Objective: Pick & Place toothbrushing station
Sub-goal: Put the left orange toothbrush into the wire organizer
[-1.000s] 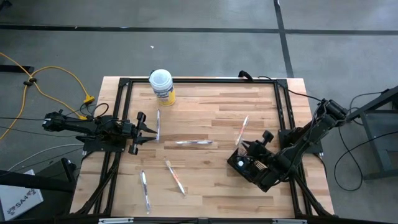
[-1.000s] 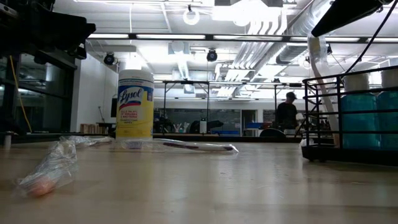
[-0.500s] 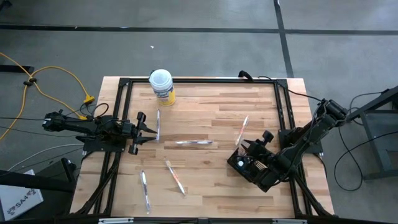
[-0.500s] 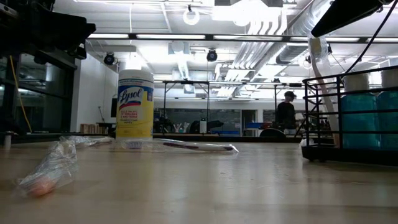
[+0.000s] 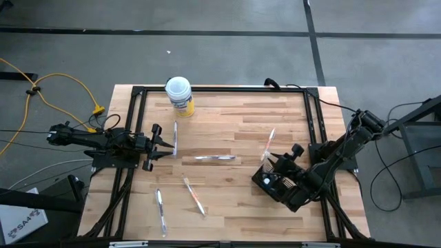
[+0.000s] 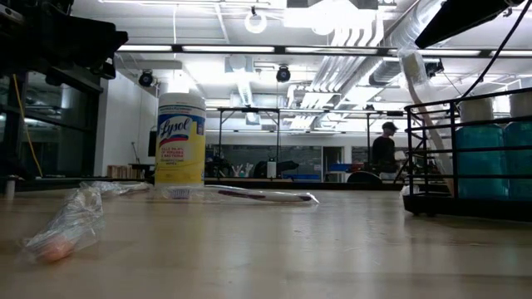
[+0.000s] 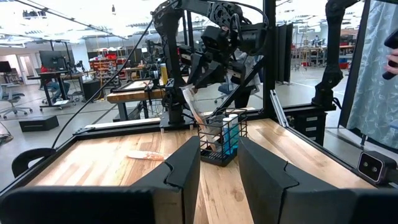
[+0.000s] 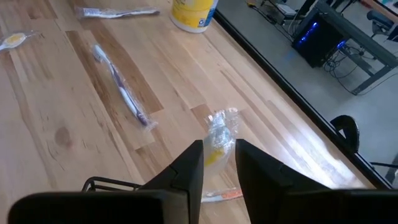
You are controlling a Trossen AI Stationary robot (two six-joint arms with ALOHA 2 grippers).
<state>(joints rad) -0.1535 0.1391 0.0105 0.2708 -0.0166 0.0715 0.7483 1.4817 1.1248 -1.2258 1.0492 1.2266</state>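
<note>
High view: the black wire-basket toothbrushing station (image 5: 274,182) sits lower right of the butcher-block wooden table (image 5: 227,124), near the right edge rail. Right gripper (image 5: 281,162) hangs just over its upper edge, next to a plastic-wrapped toothbrush (image 5: 267,146). Left gripper (image 5: 165,144) waits at the left edge, mid-height, fingers spread w/ a gap. White-lidded, yellow-labelled round canister (image 5: 179,95) stands at the top edge. Wrapped brushes lie centre (image 5: 215,158) and lower left (image 5: 193,195) — bare wood between centre and station.

Low view: canister (image 6: 179,139) left of centre; station's wire wall (image 6: 465,154) at far right edge, blue cups inside. Wide bare tabletop in the foreground. A person (image 6: 384,149) stands far back in the room.

Left wrist view: own fingers (image 7: 186,168) apart; station (image 7: 221,138) straight ahead w/ the right arm over it.

Right wrist view: fingers (image 8: 191,167) stand narrowly apart, wrapped brush (image 8: 219,138) showing in the gap — can't tell whether pinched. Station rim (image 8: 112,185) at the bottom.
</note>
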